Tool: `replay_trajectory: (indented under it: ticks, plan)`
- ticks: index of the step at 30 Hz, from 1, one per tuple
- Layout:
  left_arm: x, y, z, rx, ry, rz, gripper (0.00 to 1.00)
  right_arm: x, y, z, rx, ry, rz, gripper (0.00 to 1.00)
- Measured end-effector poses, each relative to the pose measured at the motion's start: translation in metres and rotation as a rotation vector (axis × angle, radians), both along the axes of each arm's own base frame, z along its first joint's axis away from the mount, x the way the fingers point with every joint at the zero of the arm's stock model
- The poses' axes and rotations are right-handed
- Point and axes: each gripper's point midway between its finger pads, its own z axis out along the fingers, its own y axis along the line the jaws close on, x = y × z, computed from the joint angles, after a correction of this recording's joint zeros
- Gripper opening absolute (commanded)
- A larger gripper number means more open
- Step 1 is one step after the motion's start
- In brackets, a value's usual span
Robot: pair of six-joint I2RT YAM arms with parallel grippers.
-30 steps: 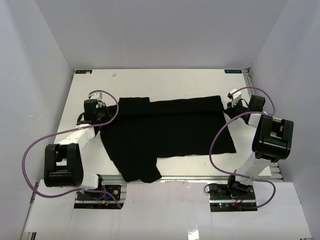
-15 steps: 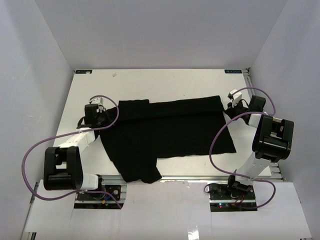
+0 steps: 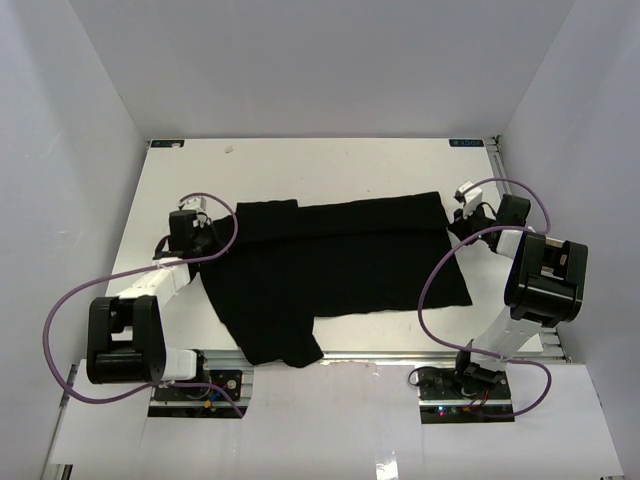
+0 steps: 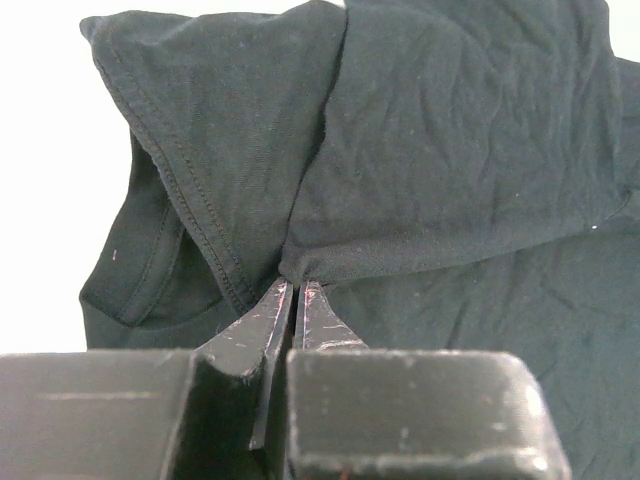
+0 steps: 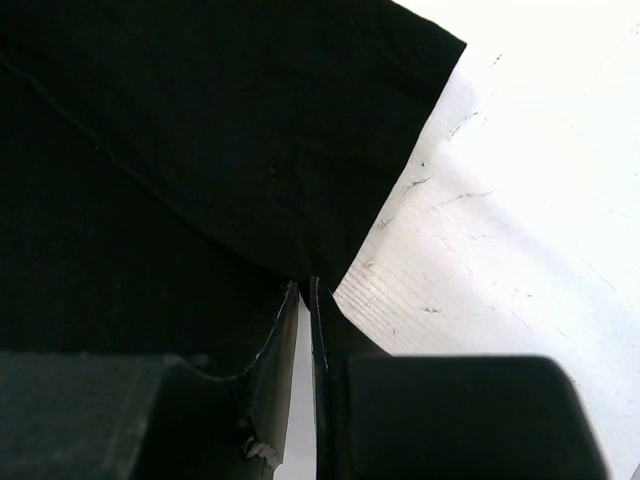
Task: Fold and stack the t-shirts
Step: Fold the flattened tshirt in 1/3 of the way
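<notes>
Top external view showed the shirt (image 3: 340,262) flat on the worktop (image 3: 300,168), its long axis stretched between the left claw (image 3: 203,245), clamped on a folded edge, and the right claw (image 3: 453,217), clamped on the opposite edge.

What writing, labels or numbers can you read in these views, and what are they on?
No text here can be read.
On the far right edge of the table, the blue tag: too small to read.
At its far left corner, the pale tag: too small to read.
On the t-shirt: plain black, no print in any view.
</notes>
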Motion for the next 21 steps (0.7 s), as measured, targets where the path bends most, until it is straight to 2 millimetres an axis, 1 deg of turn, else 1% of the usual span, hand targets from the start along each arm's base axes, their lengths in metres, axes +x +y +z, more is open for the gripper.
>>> replay_trajectory:
  ticks: [1,2,3,4,5,6,7,11,14,16,18,21]
  plan:
    - [-0.002,0.0,-0.002,0.0,0.005,0.0,0.18,0.0,0.0,0.0,-0.003,-0.001,0.003,0.19]
    - [-0.003,0.0,-0.003,0.0,0.011,0.0,0.22,0.0,0.0,-0.001,-0.006,-0.001,0.004,0.29]
    - [-0.004,0.0,-0.005,-0.001,0.016,0.0,0.27,-0.001,0.0,-0.001,-0.006,0.002,0.005,0.35]
    - [-0.005,0.0,-0.005,-0.003,0.02,0.001,0.39,-0.002,0.0,-0.002,-0.009,0.004,0.007,0.4]
    - [-0.006,-0.001,-0.007,-0.003,0.027,-0.001,0.46,-0.003,-0.001,-0.003,-0.013,0.007,0.01,0.48]
    - [-0.007,-0.001,-0.007,-0.003,0.031,-0.004,0.53,-0.004,-0.001,-0.004,-0.016,0.014,0.011,0.5]
    - [-0.009,-0.001,-0.008,-0.004,0.037,-0.006,0.67,-0.005,-0.001,-0.005,-0.021,0.018,0.014,0.52]
    - [-0.015,-0.001,-0.012,-0.007,0.068,-0.002,0.91,-0.013,-0.001,-0.011,-0.026,0.057,0.022,0.54]
    - [-0.021,-0.001,-0.007,-0.006,0.073,0.0,0.95,-0.017,-0.007,-0.007,-0.015,0.079,0.009,0.54]
    - [-0.023,-0.001,0.002,-0.005,0.065,0.001,0.97,-0.017,-0.01,0.006,0.002,0.076,0.012,0.54]
    - [-0.021,-0.001,0.02,-0.007,0.031,0.006,0.98,-0.01,-0.012,0.025,0.016,0.054,0.028,0.55]
    - [-0.008,-0.002,0.06,-0.025,-0.063,0.017,0.98,0.004,-0.008,0.061,0.05,-0.001,0.079,0.55]
